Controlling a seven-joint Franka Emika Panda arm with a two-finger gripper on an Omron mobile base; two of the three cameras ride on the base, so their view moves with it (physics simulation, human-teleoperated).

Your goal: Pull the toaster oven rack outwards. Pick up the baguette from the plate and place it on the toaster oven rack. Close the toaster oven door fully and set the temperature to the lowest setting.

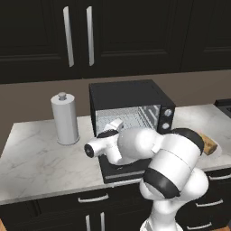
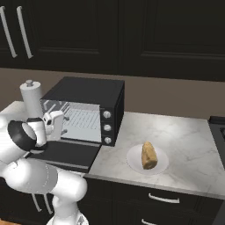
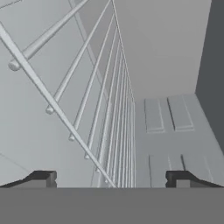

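The black toaster oven stands on the counter with its door folded down flat in front. Inside the cavity lies the silver wire rack. My gripper is open at the mouth of the cavity, and the rack's front bar runs beyond its fingertips. The tan baguette rests on the white plate, to the right of the oven. Three silver knobs line the oven's front right.
A white cylindrical canister stands left of the oven. Dark upper cabinets with silver handles hang behind. The marble counter has free room right of the plate, and a dark stove edge shows at far right.
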